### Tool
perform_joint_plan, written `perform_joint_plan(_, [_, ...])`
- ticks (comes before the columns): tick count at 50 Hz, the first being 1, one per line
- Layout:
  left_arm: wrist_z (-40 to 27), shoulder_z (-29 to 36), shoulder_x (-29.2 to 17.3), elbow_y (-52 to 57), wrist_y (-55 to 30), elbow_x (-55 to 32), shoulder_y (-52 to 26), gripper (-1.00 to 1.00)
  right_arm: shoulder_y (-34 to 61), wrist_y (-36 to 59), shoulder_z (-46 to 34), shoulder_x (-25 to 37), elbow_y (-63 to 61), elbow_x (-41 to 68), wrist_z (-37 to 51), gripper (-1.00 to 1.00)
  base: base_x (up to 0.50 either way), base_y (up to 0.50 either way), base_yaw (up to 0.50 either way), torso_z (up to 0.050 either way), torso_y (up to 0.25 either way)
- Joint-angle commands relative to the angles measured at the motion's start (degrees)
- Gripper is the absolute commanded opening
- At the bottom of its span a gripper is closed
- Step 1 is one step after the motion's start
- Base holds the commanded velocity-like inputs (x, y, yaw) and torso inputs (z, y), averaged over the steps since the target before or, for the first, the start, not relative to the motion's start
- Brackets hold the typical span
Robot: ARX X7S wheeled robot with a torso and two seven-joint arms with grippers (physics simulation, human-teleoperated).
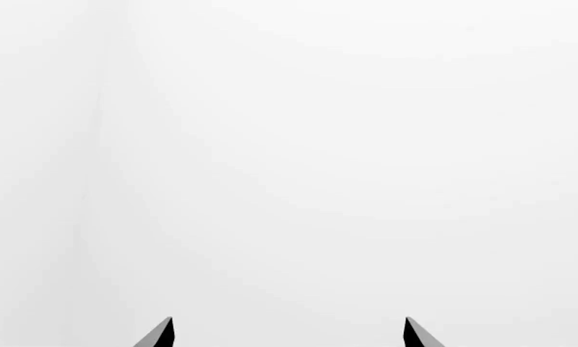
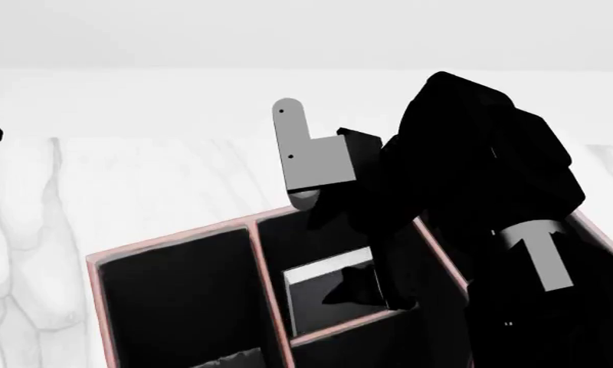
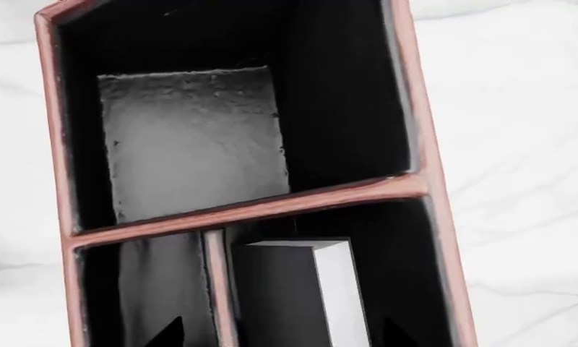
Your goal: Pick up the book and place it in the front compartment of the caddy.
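While the right arm reaches down into the caddy [image 2: 270,307], the book [image 2: 322,295] stands inside the front compartment [image 2: 409,253], white page edges showing, leaning slightly. Right gripper [image 2: 373,295] is at the book, dark fingers against its cover; whether it grips or has let go cannot be told. Right wrist view shows the book [image 3: 299,296] just right of a thin pink divider [image 3: 220,289], fingertips [image 3: 168,334] either side at the frame edge. A wide cell [image 3: 188,144] lies beyond at 12 o'clock. Left gripper [image 1: 289,334] hangs spread apart over blank white, holding nothing. Marble table [image 2: 163,184] surrounds the caddy.
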Motion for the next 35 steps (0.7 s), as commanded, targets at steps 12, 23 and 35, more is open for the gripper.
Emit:
perform_joint_plan(12, [-0.2, -0.1, -0.2, -0.1, 0.1, -0.4, -0.2, 1.0, 1.2, -0.1, 0.7, 0.2, 0.0, 0.1, 0.9, 1.0, 0.0, 0.0, 0.0, 0.0, 0.0])
perform_joint_plan(23, [-0.2, 0.2, -0.2, -0.2, 0.3, -0.3, -0.2, 1.0, 4.9, -0.4, 4.2, 0.6, 0.0, 0.6, 2.7, 1.0, 0.0, 0.0, 0.0, 0.0, 0.0])
perform_joint_plan(35, [-0.2, 0.5, -0.2, -0.2, 0.4, -0.3, -0.2, 1.0, 9.9, -2.2, 8.4, 1.5, 0.0, 0.9, 6.1, 1.0, 0.0, 0.0, 0.0, 0.0, 0.0])
